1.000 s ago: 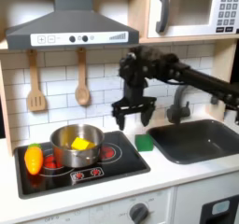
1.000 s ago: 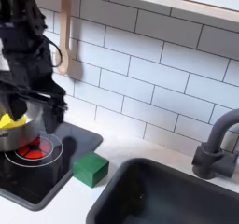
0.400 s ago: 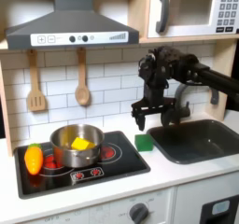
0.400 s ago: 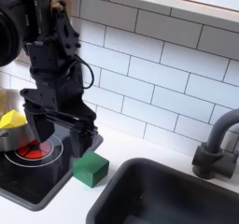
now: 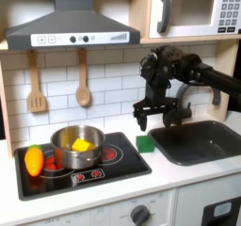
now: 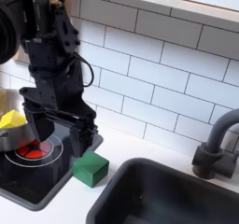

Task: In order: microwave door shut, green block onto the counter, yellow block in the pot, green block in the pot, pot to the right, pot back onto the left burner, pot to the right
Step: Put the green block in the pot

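Tool (image 5: 152,116) now shifted right, open above flat-lying green block (image 5: 145,143) on counter (image 5: 179,173).

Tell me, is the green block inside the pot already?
No, the green block sits on the counter beside the cooktop, while the pot holds the yellow block.

Count: one pot (image 5: 77,147), one yellow block (image 5: 82,145), one green block (image 5: 145,143), one toy vegetable (image 5: 34,160), two wooden utensils (image 5: 37,83) (image 5: 83,79) at 9 o'clock, one microwave (image 5: 194,11), one sink (image 5: 202,140), one faucet (image 5: 181,104)
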`<action>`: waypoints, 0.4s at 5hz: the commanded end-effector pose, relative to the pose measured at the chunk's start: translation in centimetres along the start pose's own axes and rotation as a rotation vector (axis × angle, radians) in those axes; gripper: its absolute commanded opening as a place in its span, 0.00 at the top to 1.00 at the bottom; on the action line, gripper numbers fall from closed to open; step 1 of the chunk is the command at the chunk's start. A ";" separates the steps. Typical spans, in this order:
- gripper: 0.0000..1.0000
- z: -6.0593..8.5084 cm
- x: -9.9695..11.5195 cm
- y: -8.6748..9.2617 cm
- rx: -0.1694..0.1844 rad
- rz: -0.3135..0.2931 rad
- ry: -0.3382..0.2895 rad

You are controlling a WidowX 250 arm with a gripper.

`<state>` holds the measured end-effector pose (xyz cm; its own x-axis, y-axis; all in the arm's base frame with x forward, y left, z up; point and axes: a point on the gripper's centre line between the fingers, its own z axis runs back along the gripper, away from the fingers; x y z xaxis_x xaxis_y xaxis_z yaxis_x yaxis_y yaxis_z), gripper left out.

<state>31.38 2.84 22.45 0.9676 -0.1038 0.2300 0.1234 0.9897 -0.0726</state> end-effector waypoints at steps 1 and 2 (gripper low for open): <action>0.00 -1.1 1.1 -0.1 0.021 -0.020 -0.014; 0.00 -1.3 2.3 -0.1 0.043 -0.031 -0.028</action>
<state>33.91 2.25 21.37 0.9582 -0.1365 0.2515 0.1478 0.9887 -0.0264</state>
